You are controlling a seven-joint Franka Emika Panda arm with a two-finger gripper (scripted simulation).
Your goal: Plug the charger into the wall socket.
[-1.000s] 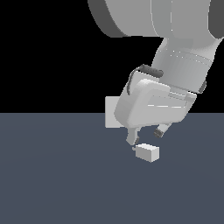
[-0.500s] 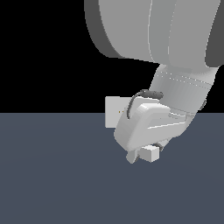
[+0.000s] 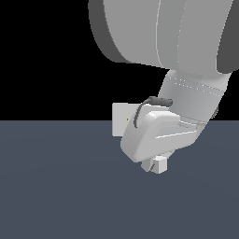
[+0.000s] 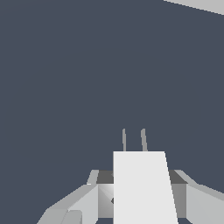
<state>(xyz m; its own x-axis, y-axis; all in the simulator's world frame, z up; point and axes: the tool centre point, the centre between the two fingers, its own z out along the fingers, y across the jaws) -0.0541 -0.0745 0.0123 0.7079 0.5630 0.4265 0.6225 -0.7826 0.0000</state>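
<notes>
The charger (image 3: 161, 165) is a small white block lying on the dark floor, mostly covered by my hand. In the wrist view the charger (image 4: 142, 188) fills the space between my fingers (image 4: 83, 203), and its two thin prongs (image 4: 133, 140) point away from the hand. My gripper (image 3: 154, 164) is lowered around it and looks closed on it, with a finger on each side and no gaps showing. The wall socket (image 3: 122, 119), a flat upright white plate, stands just behind the hand on the exterior view's left. The hand hides part of it.
Flat dark grey floor (image 3: 56, 186) spreads all around, with black background above it. The large arm links (image 3: 186, 42) fill the upper part of the exterior view on its right. A pale strip (image 4: 197, 4) shows at one corner of the wrist view.
The hand has come down from above the charger until its fingers straddle it. It now covers less of the socket plate. The charger has stayed on the floor.
</notes>
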